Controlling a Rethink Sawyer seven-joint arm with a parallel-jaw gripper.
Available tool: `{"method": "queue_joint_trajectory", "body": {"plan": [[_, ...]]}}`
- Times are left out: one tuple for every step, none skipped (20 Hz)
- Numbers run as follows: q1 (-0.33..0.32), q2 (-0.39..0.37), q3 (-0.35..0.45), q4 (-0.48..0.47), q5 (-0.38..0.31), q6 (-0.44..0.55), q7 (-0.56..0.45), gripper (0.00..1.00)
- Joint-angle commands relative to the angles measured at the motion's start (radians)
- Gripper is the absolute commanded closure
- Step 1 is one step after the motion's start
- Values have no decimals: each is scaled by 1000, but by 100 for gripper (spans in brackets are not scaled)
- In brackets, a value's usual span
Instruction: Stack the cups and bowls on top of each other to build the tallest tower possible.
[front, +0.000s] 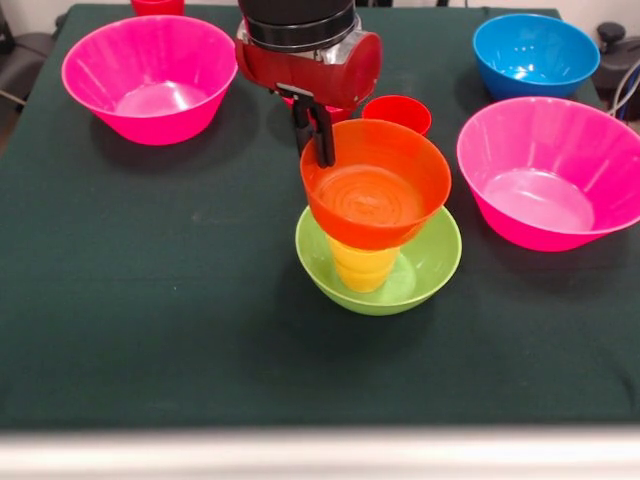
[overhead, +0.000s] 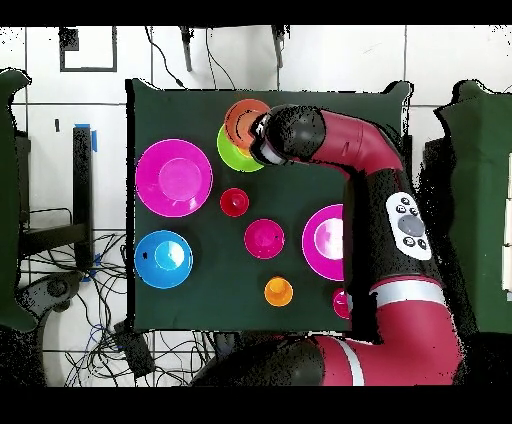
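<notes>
The tower (front: 378, 245) stands near the middle of the dark green table (front: 150, 330), toward its near edge in the front view. Its base is the lime-green bowl (front: 425, 270), upright and glossy. Inside it stands a yellow cup (front: 362, 268), mouth up by the look of its taper, and on that sits the orange bowl (front: 385, 185), open side up, its ringed flat bottom showing through the inside. The orange bowl leans slightly and overhangs the cup on all sides.

The gripper (front: 320, 135) hangs at the far left rim of the orange bowl; its dark fingers look pressed close together on that rim, one inside and one outside, though the front view is too tight to be sure of contact.

Two large hot-pink bowls sit apart: one far left (front: 150, 75), one at the right (front: 555, 170). The blue bowl (front: 535, 52) is far right. A red cup (front: 398, 113) stands just behind the tower, partly hidden by the orange bowl. Another red vessel (front: 157, 6) is cut off at the far edge.

In the overhead view the arm (overhead: 370, 150) covers part of the tower and one pink bowl; a small crimson bowl (overhead: 264, 238) and an orange cup (overhead: 278, 291) show there.
</notes>
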Motion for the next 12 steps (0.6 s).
{"method": "queue_joint_trajectory", "body": {"plan": [[-14, 10, 49, 71, -55, 55, -146, 100], [-15, 7, 49, 75, -55, 53, -144, 100], [-16, 5, 47, 76, -57, 50, -143, 100], [-15, 5, 45, 75, -58, 52, -140, 100], [-14, 6, 43, 70, -65, 47, -145, 100], [-13, 7, 41, 66, -69, 45, -146, 100], [-12, 7, 39, 62, -74, 43, -147, 0], [-12, 5, 38, 64, -77, 38, -148, 0], [-12, 4, 37, 66, -80, 34, -150, 0], [-12, 2, 36, 68, -84, 29, -152, 0], [-11, 2, 36, 66, -85, 29, -151, 0], [-10, 2, 35, 64, -86, 29, -150, 0]]}}
